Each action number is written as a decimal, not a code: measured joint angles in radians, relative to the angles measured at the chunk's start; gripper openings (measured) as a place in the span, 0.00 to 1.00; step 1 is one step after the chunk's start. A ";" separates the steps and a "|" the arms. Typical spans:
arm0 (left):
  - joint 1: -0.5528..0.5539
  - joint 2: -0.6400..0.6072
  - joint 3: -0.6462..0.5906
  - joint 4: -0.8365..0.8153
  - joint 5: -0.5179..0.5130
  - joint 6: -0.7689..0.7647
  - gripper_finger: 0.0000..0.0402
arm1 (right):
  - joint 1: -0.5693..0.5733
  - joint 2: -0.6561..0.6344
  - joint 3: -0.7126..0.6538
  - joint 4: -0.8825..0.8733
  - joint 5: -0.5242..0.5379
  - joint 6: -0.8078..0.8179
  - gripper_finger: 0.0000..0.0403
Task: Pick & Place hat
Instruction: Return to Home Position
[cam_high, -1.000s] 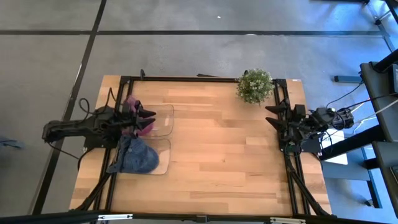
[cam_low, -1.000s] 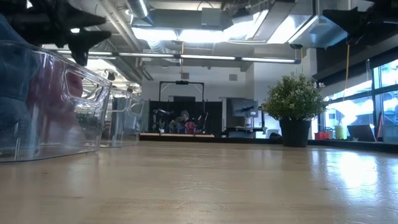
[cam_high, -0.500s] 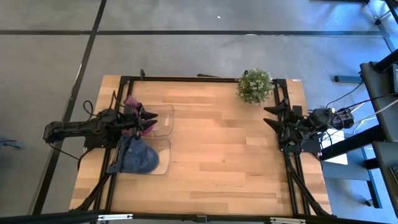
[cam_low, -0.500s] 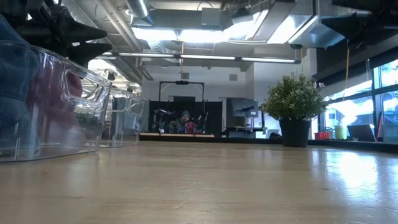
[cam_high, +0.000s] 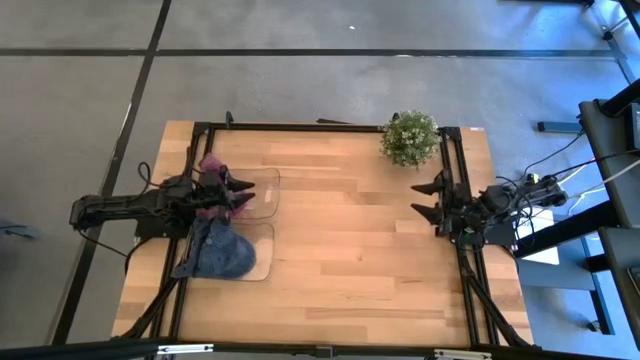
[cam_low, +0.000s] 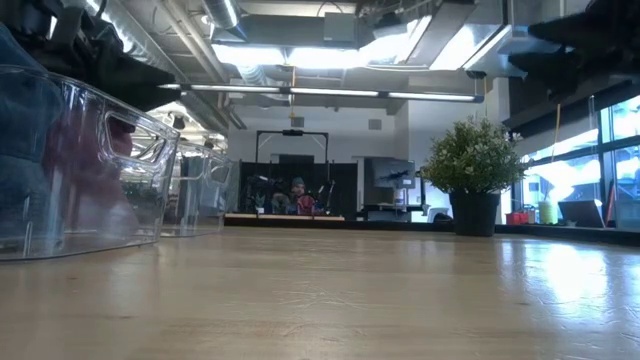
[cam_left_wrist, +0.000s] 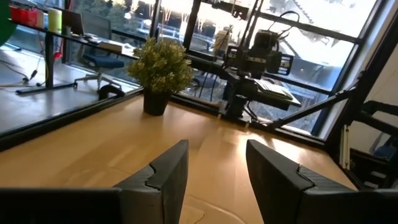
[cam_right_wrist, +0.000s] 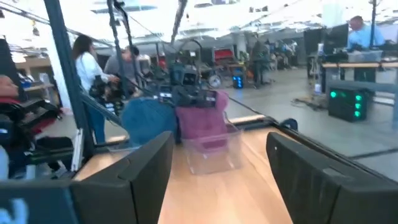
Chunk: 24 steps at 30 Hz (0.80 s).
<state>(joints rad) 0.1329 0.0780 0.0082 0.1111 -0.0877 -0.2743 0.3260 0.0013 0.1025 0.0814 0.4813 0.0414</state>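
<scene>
A pink hat (cam_high: 212, 166) lies in the far clear bin (cam_high: 268, 181) at the table's left, partly under my left arm. A blue hat (cam_high: 218, 252) lies in the near clear bin (cam_high: 265, 256) and spills over its left rim. Both hats also show in the right wrist view, the pink hat (cam_right_wrist: 202, 121) and the blue hat (cam_right_wrist: 148, 121). My left gripper (cam_high: 247, 192) is open and empty above the far bin; its fingers show apart in the left wrist view (cam_left_wrist: 217, 168). My right gripper (cam_high: 418, 198) is open and empty above the table's right side, pointing at the bins (cam_right_wrist: 221, 168).
A potted plant (cam_high: 409, 138) stands at the table's far right, near my right arm. The bins' clear walls (cam_low: 100, 160) rise at the left in the low view. Bare wood lies between the two grippers. People stand in the room beyond the table (cam_right_wrist: 84, 59).
My right gripper has moved from the table's right edge toward its left, out over the wood, and stays open.
</scene>
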 joint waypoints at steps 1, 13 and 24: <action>0.000 0.000 0.000 -0.009 0.000 0.003 0.39 | 0.000 0.000 -0.017 0.014 0.004 -0.001 0.64; 0.000 0.008 0.000 -0.086 0.002 0.000 0.39 | 0.000 0.002 -0.096 -0.002 0.023 -0.054 0.64; 0.000 0.008 0.000 -0.086 0.002 0.000 0.39 | 0.000 0.007 -0.096 -0.004 0.023 -0.128 0.64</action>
<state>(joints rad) 0.1329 0.0856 0.0082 0.0254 -0.0853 -0.2745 0.3260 0.0086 0.0067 0.0772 0.5041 -0.0867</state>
